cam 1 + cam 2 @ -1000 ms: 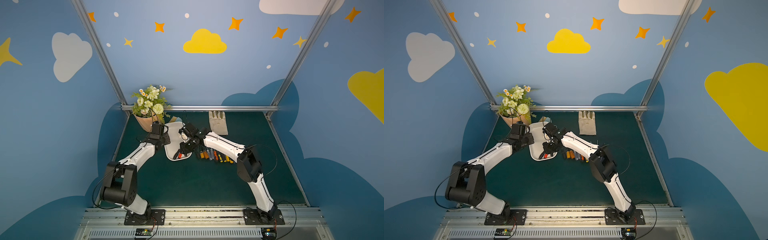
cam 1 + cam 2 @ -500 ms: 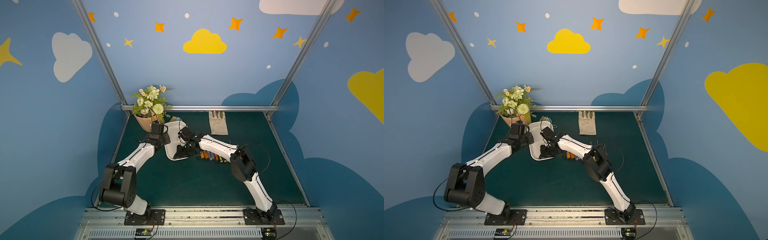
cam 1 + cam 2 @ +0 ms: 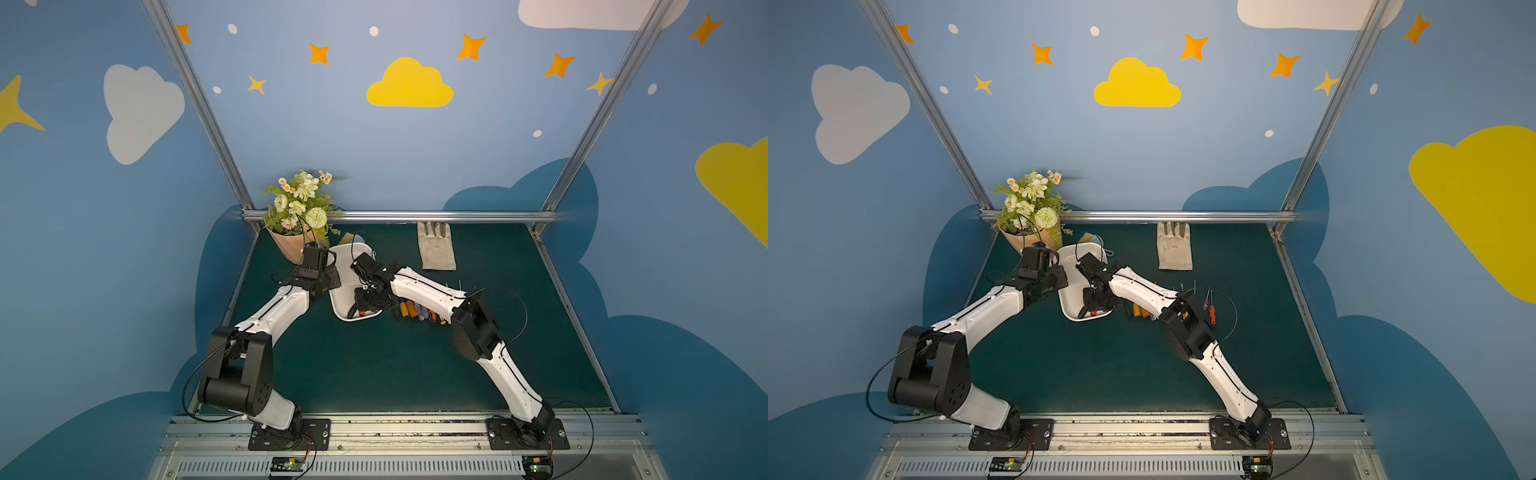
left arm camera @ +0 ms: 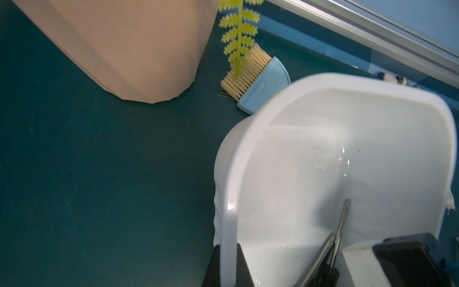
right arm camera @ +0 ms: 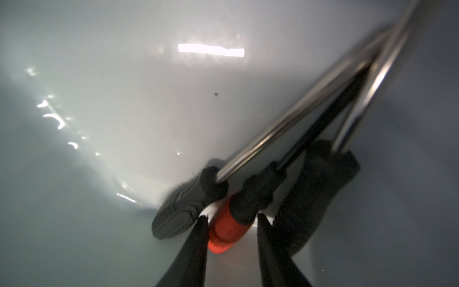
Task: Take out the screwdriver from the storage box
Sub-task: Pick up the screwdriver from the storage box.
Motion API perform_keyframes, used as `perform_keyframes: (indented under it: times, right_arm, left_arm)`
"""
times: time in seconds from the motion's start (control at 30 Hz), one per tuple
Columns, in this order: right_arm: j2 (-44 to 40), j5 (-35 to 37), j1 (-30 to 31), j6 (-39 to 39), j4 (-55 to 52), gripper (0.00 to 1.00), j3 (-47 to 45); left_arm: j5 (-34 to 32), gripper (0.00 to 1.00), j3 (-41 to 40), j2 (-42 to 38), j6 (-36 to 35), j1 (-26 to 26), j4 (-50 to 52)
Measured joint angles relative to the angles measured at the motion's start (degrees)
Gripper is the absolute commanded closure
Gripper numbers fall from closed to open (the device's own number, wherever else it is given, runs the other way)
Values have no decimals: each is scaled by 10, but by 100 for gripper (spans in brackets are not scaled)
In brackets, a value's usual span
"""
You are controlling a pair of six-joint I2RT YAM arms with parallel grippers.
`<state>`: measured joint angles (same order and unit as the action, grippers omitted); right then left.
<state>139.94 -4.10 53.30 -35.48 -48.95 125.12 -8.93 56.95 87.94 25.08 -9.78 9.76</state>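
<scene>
Screwdriver (image 5: 223, 233) is lying in the storage box (image 3: 338, 266), with the open right pincer (image 5: 231, 216) sitting around its red handle and the left pincer (image 4: 227, 248) squeezing the box's rim.

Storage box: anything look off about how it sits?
Yes. The storage box looks tipped, not flat: the left hand is shut on its rim, with one end raised. Three screwdrivers lie bunched in the low corner, where the right hand's open jaws straddle the red handle.
</scene>
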Motion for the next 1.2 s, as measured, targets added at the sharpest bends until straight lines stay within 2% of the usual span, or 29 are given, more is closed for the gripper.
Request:
perform_keyframes:
  times: [0.13, 0.27, 0.4, 0.6, 0.97, 1.2]
  right_arm:
    - [25, 21, 1, 10, -4, 64, 30]
    - [40, 41, 1, 23, -5, 72, 45]
    - [42, 51, 2, 32, -4, 86, 46]
    - [36, 67, 9, 57, 13, 99, 32]
    - [-46, 95, 13, 97, 47, 100, -59]
    - [-96, 104, 13, 118, 54, 100, -67]
  left_arm:
    - [-1, 98, 0, 0, 0, 0, 0]
    - [-7, 98, 0, 0, 0, 1, 0]
    - [-9, 98, 0, 0, -1, 1, 3]
    - [-13, 98, 0, 0, -1, 1, 3]
    - [-13, 98, 0, 0, 9, 8, 6]
    - [-13, 98, 0, 0, 17, 17, 5]
